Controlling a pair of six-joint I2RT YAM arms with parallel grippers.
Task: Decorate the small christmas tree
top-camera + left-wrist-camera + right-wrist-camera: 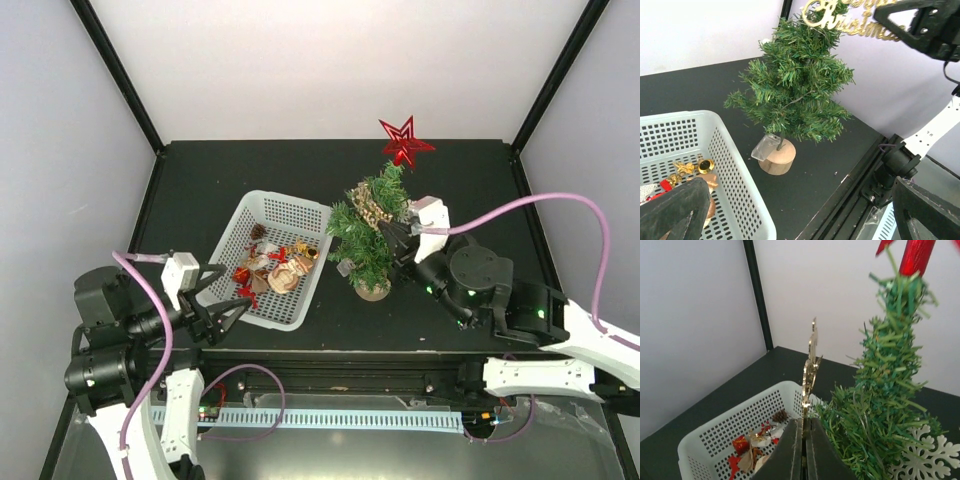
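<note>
We count one small christmas tree (368, 235), one white mesh basket (262, 203) and two arms. The tree stands upright at the centre of the top view, on the black tabletop (200, 180), just right of the basket. It is bushy and green on a round tan base (777, 160), with a clear plastic tag (765, 146) lying against that base. One red star (405, 142) sits on its tip, and one white snowflake (925, 455) shows low among the branches at the lower right of the right wrist view.

The right end effector (802, 427) is pressed together on one gold script ornament (810, 362), held on edge against the tree's left side. The tree's own needles crowd in beside it.

The left end effector (243, 306) has its fingers spread wide, holding nothing, at the basket's lower left corner in the top view. Inside the basket lies a jumble of small ornaments that we cannot count, among them one pine cone (780, 416).
</note>
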